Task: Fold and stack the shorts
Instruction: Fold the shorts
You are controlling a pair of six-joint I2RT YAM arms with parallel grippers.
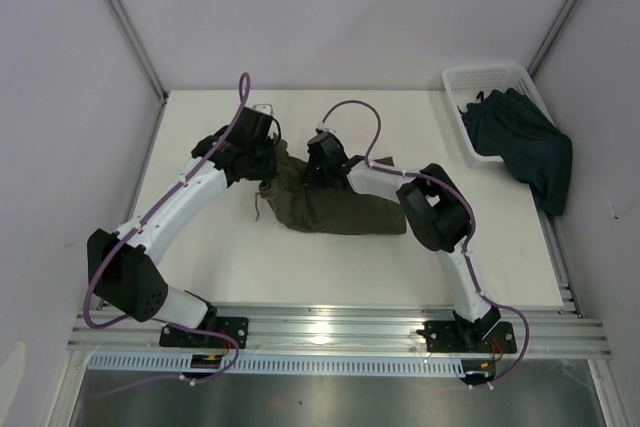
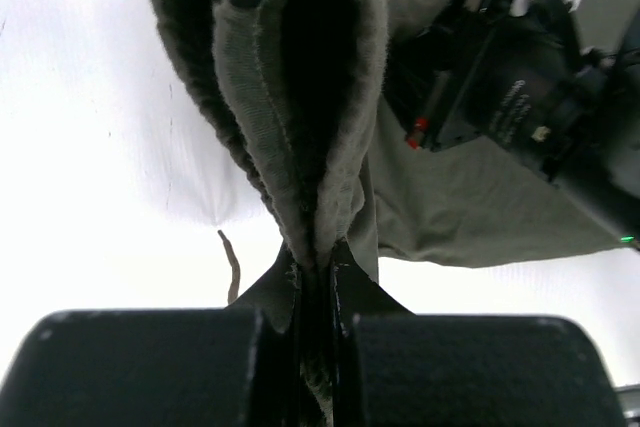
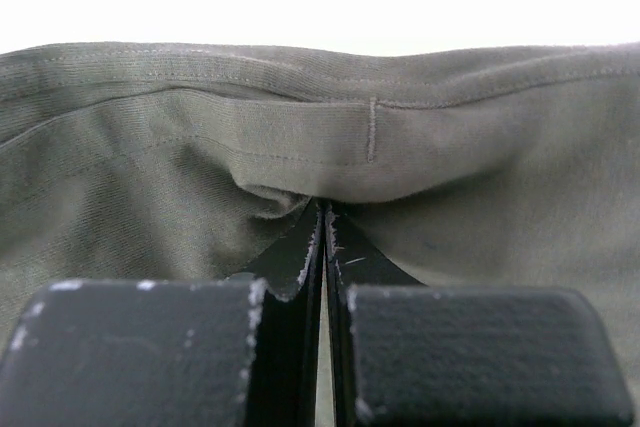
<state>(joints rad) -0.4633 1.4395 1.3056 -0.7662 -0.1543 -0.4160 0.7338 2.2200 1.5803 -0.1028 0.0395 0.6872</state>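
Mid-fold on the olive shorts [image 1: 335,202], to judge from the two grips. Lying crumpled near the middle of the table [image 1: 300,267], a little toward the far side, with the left end lifted off the surface.

Held at that end by the left gripper [image 2: 315,265], closed tight on a thick doubled edge (the waistband, probably) standing up as a loop above the fingers. Held also by the right gripper [image 3: 322,222], pinched together on a fold of the same cloth, just below a stitched hem. Close beside each other in the top view, over the left part of the garment.

Not yet handled: the navy shorts [image 1: 525,147], draped over the rim of the basket [image 1: 485,75] at the far right corner and partly hanging outside it.

For the next move, probably: to let go with the right gripper and take hold of the cloth afresh. Also to mind the loose cord [image 2: 232,267] hanging beside the left fingers. Then to let go, fetch the navy pair, fold alike and place on top.
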